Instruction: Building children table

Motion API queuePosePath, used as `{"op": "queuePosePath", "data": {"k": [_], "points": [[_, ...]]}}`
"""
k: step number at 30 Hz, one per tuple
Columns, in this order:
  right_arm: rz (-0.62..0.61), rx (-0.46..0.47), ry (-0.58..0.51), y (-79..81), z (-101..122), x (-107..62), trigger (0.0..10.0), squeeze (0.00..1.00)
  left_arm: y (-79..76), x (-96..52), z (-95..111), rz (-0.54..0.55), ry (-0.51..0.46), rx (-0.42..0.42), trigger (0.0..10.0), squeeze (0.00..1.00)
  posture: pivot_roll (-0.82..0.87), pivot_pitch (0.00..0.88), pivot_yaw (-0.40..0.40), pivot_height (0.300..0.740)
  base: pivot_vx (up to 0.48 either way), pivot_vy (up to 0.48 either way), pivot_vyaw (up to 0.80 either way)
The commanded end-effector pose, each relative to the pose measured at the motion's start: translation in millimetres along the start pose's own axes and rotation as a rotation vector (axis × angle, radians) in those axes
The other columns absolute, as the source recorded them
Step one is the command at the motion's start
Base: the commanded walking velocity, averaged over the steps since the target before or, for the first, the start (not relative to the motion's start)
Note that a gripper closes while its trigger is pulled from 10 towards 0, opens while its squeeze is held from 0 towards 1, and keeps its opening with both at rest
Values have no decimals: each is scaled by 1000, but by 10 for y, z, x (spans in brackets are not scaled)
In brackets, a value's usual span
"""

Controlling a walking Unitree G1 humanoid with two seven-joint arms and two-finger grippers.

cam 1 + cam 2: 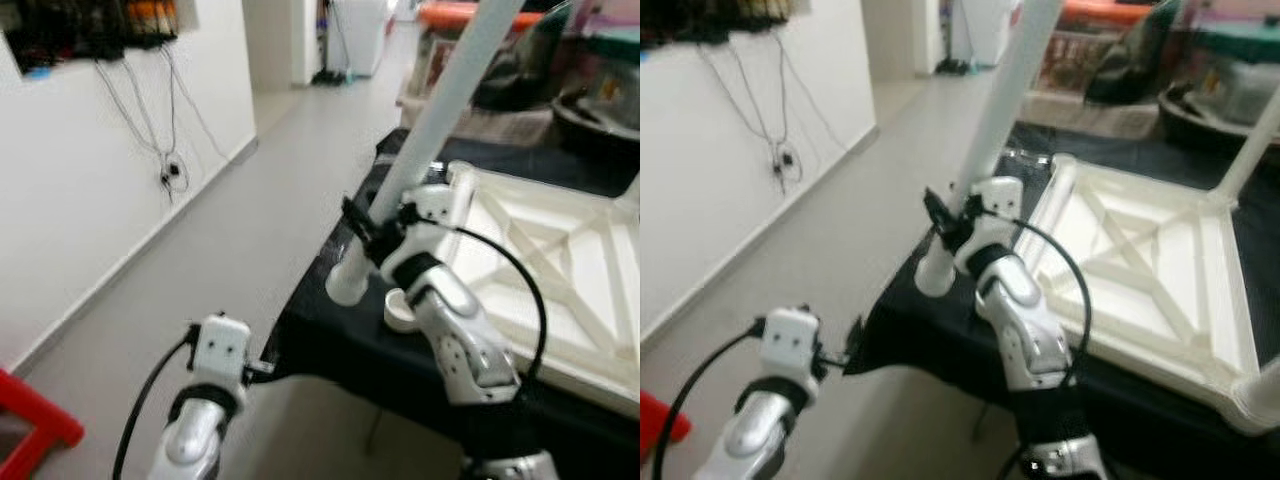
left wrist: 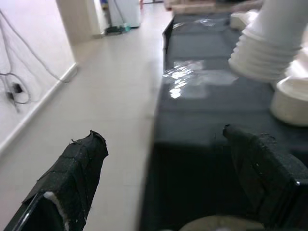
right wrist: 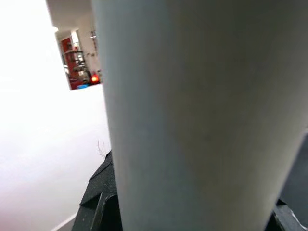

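Left eye view: we hold a long white table leg (image 1: 440, 110) in our right gripper (image 1: 372, 232), near the leg's lower end. The leg's long axis tilts, rising from our grip toward one o'clock and out past the top of the picture. Its threaded, ribbed foot (image 1: 345, 280) hangs just inside the near left edge of the black-covered workbench (image 1: 330, 340), at about seven o'clock from the gripper.

The white children's tabletop (image 1: 540, 260) lies upside down on the bench, its ribbed underside facing up, at three o'clock from the gripper. A short round socket (image 1: 400, 310), which we judge to be the mount for this leg, sits just beside the foot at about four o'clock from it. So the coming move turns on swinging the foot a little toward three o'clock and standing the leg more upright over that socket. Our right arm is about as near as the left one.

The right gripper's black fingers are closed around the leg; in the right wrist view the white shaft (image 3: 202, 115) crosses close in front, with a black fingertip (image 3: 98, 202) pressed at its side.

Our left gripper (image 2: 163, 163) waits low at the bench's near left corner, at about eight o'clock from the foot, its padded fingers (image 2: 72, 178) spread wide with nothing between them.
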State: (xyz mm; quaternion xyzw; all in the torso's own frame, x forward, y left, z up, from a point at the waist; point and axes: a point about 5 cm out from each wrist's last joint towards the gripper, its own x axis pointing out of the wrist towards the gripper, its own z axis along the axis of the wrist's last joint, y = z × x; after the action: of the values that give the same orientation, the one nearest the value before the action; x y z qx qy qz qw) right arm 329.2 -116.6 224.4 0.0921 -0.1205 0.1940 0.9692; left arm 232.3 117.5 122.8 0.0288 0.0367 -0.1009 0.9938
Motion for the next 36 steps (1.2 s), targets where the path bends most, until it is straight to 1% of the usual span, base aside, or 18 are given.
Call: {"op": "queuePosePath", "data": {"k": [1,9,12,17,20,22,23,24,25,26,28,31,36], "points": [[7,-1,-14,24,19,14,10000,0,48,-10,-33,10,18,12,10000,0,55,59,-73,740,0,0,0],[4,0,-21,17,32,20,10000,0,50,-9,-32,9,14,7,10000,0,57,60,-75,740,0,0,0],[-16,12,-37,-10,59,41,10000,0,59,-8,-26,12,8,3,10000,0,56,62,-74,740,0,0,0],[-19,29,-50,0,85,65,10000,0,56,0,5,14,-13,-6,10000,0,59,61,-75,740,0,0,0],[-4,52,-63,44,115,87,10000,0,57,6,78,19,-47,3,10000,0,62,62,-77,740,0,0,-800],[0,53,-87,70,148,91,10000,0,85,19,171,37,-85,6,10000,0,61,61,-77,740,0,0,-488],[13,47,-91,97,157,90,10000,0,121,33,235,62,-109,17,10000,0,62,58,-78,740,0,0,0],[13,47,-91,97,157,90,10000,0,121,33,235,62,-109,17,10000,0,62,58,-78,740,0,0,0],[22,43,-92,116,162,89,10000,0,146,41,277,79,-125,24,10000,0,62,58,-78,740,0,0,0],[40,34,-91,150,157,85,10000,0,207,61,367,116,-162,39,10000,0,62,57,-78,740,0,0,0],[43,32,-88,158,145,83,10000,0,236,71,394,131,-173,42,10000,0,63,56,-78,740,0,0,0],[41,31,-83,156,123,78,10000,0,266,72,374,147,-169,56,10000,0,63,50,-77,740,0,-110,0],[39,28,-79,146,109,75,10000,0,280,61,310,155,-144,36,10000,0,61,46,-76,740,0,-349,0]]}}
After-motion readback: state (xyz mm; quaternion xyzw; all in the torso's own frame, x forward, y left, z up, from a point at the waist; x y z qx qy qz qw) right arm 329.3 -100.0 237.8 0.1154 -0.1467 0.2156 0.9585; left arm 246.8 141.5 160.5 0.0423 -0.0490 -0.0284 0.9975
